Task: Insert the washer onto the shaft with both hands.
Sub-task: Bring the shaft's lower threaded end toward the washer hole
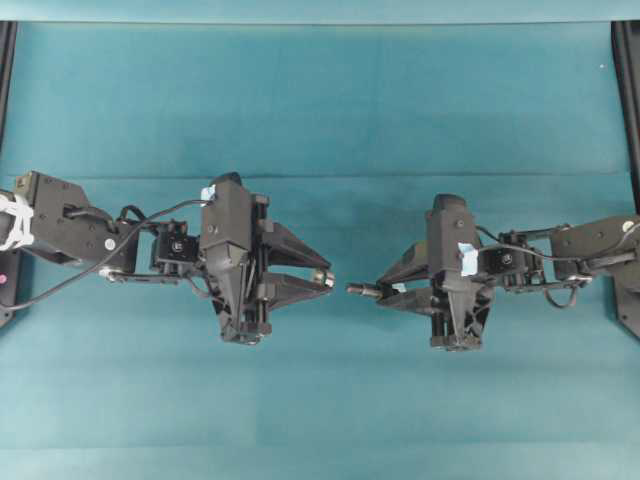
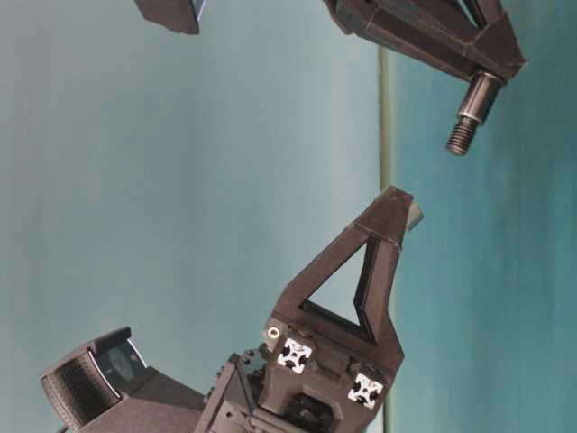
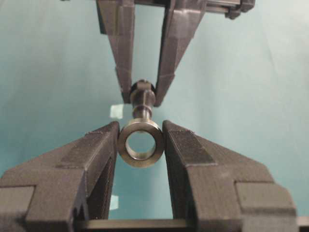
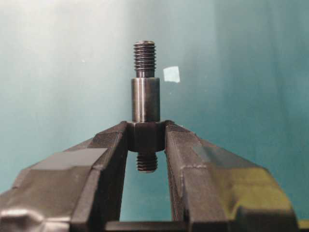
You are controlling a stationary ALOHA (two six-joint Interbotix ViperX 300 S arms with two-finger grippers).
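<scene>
- Currently held clear of the teal tabletop [image 1: 320,100], left of centre and nearer the front edge than the back: left gripper [image 1: 322,278], partly closed, pinching the washer [image 1: 322,278] by its rim between the fingertips [image 3: 108,140].
- Gripped edge-on so that the centre hole stays unobstructed and faces right, toward the opposite arm; hole fully visible in the left wrist view, washer [image 3: 140,143] seated between both pads.
- Separated from the shaft [image 1: 362,290] by a small gap near the tabletop's middle; no contact yet.
- Clamped at right of centre: right gripper [image 1: 385,290], almost fully closed on the shaft's collar [image 4: 145,137], threaded tip [image 4: 144,55] projecting free beyond the fingers.
- Held by the collar to leave the insertion end exposed and pointing left at the washer.
- Judged stage: alignment before insertion; shaft tip appears slightly off the hole's axis, so fine correction is likely needed.
</scene>
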